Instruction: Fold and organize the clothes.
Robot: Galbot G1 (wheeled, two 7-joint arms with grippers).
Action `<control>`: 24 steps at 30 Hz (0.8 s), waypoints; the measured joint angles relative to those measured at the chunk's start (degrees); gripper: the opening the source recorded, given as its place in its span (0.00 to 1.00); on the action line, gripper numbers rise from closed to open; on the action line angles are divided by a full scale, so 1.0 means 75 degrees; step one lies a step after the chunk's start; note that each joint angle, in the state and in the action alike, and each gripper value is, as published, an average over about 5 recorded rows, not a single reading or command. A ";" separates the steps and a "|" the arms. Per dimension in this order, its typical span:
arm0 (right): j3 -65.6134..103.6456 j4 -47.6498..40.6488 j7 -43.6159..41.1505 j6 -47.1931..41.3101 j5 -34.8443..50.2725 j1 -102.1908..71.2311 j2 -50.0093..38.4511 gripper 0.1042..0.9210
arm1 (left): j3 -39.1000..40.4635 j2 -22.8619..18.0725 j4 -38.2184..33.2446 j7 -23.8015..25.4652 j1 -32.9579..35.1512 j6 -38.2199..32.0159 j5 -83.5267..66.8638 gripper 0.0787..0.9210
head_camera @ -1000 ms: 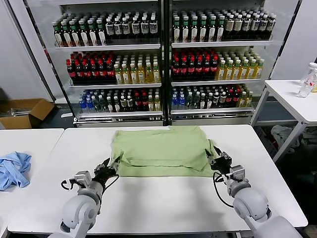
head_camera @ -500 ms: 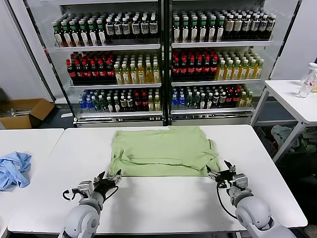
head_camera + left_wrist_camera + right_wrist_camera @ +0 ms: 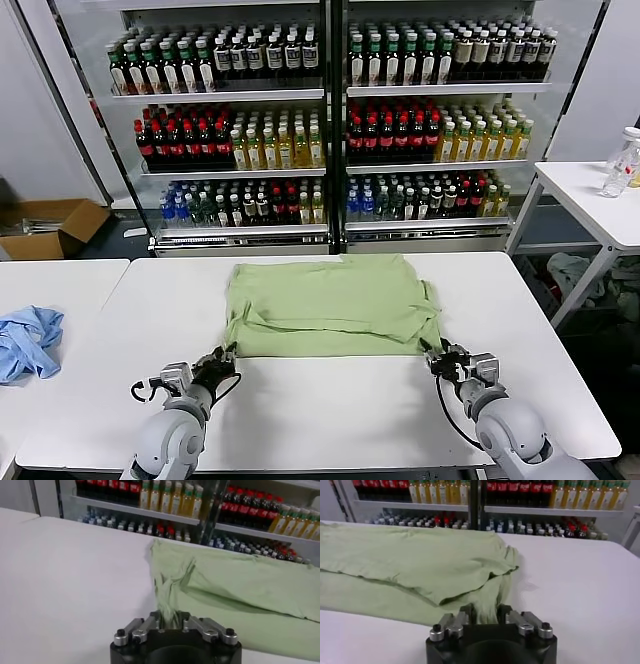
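A crumpled blue garment (image 3: 27, 341) lies on the side table (image 3: 60, 285), bottle-filled coolers (image 3: 325, 120) behind.

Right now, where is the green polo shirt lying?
In the head view, the green polo shirt lies on the white table, with the left tool and right tool pinching its near corners.

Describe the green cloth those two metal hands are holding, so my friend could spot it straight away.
On the big white table in front of the drinks fridges lies a light green shirt, folded flat. The left hand and right hand each pinch a near corner. The light blue garment on the side table is smaller and crumpled.
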 measured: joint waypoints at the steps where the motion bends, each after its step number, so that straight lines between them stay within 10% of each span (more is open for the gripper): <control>1: 0.0023 0.0056 -0.0007 0.0020 -0.0003 -0.0061 -0.0034 0.07 | -0.0013 0.0000 -0.0009 0.0014 0.0015 -0.0012 -0.0029 0.10; 18: 0.1312 0.2119 -0.0131 0.0359 -0.0709 -0.2690 -0.0319 0.04 | -0.0658 -0.0219 -0.1643 0.0003 0.1856 -0.0127 -0.0081 0.01; 24: 0.1793 0.2802 -0.0102 0.0230 -0.1179 -0.3556 -0.0303 0.17 | -0.0913 -0.0302 -0.2597 0.0004 0.3035 -0.0050 0.0168 0.01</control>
